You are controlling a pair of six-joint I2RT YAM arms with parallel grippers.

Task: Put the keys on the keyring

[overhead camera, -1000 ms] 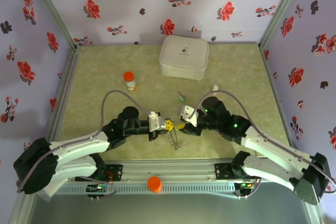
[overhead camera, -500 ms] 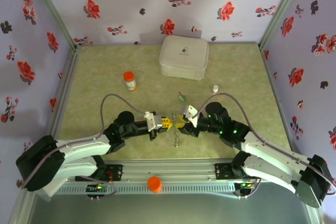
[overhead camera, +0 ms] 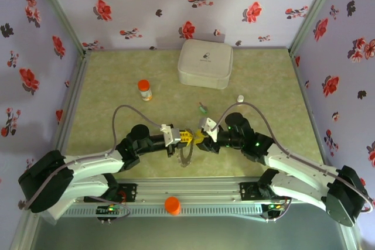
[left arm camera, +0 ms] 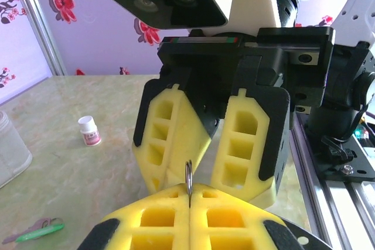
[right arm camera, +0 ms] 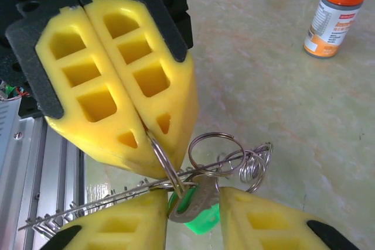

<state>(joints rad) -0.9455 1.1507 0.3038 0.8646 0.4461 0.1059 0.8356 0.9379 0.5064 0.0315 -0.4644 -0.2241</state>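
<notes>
One risk: left gripper [right arm camera: 159, 155], fingers shut on ring [right arm camera: 234, 159] edge-on, left it room to pivot; key [right arm camera: 188, 202], between right gripper's open fingers, could then miss the wire and slip.

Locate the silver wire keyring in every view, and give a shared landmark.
Top external: silver wire keyring just below centre.
Left wrist: keyring edge-on, bottom centre.
Right wrist: keyring lower centre.
Shared landmark: the shut left claw pinching it.

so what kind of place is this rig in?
Probably a tabletop robot test enclosure: floral-papered walls box in a green table, with an aluminium rail along the near edge.
</notes>
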